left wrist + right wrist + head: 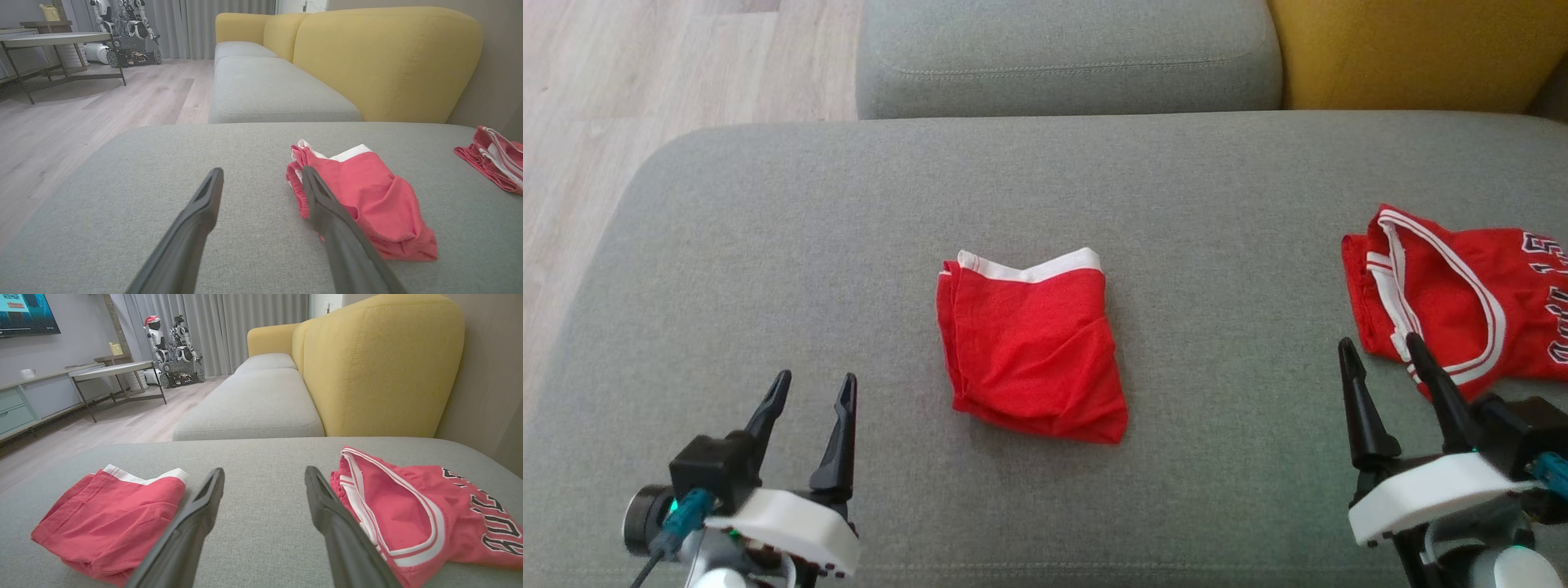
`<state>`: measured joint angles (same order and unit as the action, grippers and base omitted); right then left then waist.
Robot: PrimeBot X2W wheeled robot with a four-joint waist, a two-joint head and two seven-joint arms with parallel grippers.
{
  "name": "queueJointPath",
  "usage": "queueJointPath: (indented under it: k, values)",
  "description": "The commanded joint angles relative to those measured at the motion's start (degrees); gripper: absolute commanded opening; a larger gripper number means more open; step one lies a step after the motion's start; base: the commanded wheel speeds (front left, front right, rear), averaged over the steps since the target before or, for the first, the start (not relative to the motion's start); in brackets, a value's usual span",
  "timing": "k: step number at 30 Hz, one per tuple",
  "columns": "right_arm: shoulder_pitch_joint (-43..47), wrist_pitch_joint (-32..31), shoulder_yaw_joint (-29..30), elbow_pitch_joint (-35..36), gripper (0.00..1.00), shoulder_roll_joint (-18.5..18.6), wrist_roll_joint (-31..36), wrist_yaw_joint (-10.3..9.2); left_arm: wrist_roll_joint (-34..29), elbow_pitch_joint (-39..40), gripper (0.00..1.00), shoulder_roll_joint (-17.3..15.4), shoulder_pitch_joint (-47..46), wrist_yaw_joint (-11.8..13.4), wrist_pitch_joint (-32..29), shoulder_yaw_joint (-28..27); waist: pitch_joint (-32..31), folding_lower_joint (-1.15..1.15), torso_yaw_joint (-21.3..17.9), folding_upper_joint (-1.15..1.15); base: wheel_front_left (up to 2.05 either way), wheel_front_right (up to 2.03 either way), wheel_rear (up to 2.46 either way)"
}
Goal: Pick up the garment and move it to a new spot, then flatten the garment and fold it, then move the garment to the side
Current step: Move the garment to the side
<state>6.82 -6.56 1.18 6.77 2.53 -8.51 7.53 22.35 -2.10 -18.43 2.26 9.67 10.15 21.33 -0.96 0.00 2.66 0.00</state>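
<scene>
Two grey seat cushions are in the head view. The large one (768,245) spans the frame, and a second (1062,57) lies beyond it at 12 o'clock. One yellow backrest (1413,49) stands at 1 o'clock, and a strip of pale wood floor (645,82) shows at 10 o'clock. Two red garments rest on the large cushion, and two grippers reach in from the bottom edge.

The larger garment is a red jersey (1454,302) with white trim and dark lettering. It lies rumpled at 3 o'clock and is cut off by the frame edge.

The smaller garment is the folded red shorts (1029,351), lying at the middle of the large cushion, well apart from the jersey. They form a compact stack of layers, roughly four-sided. A white waistband runs along the 12 o'clock edge, and soft creases cross the top layer. Stacked fold edges show down the 9 o'clock side. The long axis runs from 12 to 6 o'clock, leaning a little toward 5, where the lowest corner points.

The left gripper (816,377) hovers at 8 o'clock from the shorts, near them but clear of the fabric. Its fingers are spread and hold nothing.

The right gripper (1378,340) sits at 4 o'clock, also spread and empty. One finger overlaps the jersey's near edge, and whether it touches the fabric cannot be told.
</scene>
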Motion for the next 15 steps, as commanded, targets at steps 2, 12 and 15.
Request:
queueJointPath:
  k: [2, 12, 15]
  values:
    - [-1.64, 0.21, -1.15, 1.83, 1.00, 0.35, -0.64, -0.04, 0.10, 2.10, 1.00, -1.48, -2.73, 0.70, 0.17, -2.14, 0.12, 0.00, 0.15, 0.00, 0.00, 0.00, 0.00]
    - [-3.63, -0.02, -1.78, -0.34, 1.00, 0.35, -1.20, -0.04, -0.35, 2.79, 1.00, -1.42, -5.43, 0.45, 0.72, -1.67, 3.42, 0.00, 3.04, 0.00, 0.00, 0.00, 0.00]
    - [-4.82, 0.17, -2.87, -1.83, 1.00, 0.35, -1.46, -0.04, -0.58, 2.74, 1.00, -1.30, -6.48, 0.23, 0.99, -1.45, 4.54, 0.00, 3.95, 0.00, 0.00, 0.00, 0.00]
